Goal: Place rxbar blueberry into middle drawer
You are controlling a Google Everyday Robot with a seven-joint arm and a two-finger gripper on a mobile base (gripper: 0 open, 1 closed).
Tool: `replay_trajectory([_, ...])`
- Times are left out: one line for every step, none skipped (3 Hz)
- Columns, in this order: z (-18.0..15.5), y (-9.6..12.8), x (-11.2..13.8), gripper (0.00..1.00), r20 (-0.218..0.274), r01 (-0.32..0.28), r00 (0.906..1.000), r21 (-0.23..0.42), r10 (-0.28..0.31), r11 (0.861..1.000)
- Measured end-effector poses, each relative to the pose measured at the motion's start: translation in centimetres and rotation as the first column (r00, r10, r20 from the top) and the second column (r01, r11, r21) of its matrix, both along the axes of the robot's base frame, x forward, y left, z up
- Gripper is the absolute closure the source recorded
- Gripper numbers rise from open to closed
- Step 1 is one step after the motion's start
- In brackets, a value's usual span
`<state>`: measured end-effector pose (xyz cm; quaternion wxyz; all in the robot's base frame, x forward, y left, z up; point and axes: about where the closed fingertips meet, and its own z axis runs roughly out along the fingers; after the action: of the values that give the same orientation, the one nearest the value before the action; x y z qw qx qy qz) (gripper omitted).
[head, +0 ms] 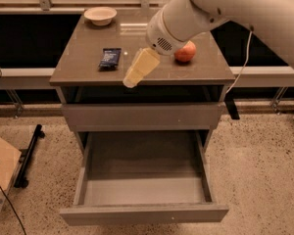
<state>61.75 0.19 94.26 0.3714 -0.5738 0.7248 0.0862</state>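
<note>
I have the gripper (136,74) just left of centre in the upper half of the frame, hanging over the front edge of the cabinet top (83,68) at the end of the white arm (220,6), which reaches in from the upper right. From here it reads as one pale cream wedge tilted down and to the left, so I cannot tell how far it is open. It seems to carry nothing, though the angle is poor.

The rxbar blueberry (110,57) lies flat on the cabinet top, just left of the gripper and apart from it, with its long side running away from the front edge. A red apple (185,52) sits on the right side of the top, partly behind the arm, and a pale bowl (100,15) stands at the back left.

Below the closed front panel (142,115), the middle drawer (144,213) is pulled out towards the bottom of the frame, its pale floor bare. A cardboard box (0,165) rests on the floor at the left edge.
</note>
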Motion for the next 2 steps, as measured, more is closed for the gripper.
replay_trajectory([-1.5,2.0,2.4,0.0,-0.026,-0.004,0.9997,0.043,0.005,0.999])
replay_trajectory([-3.1,3.4,4.6,0.0,-0.063,-0.003,0.998,0.101,0.009,0.995])
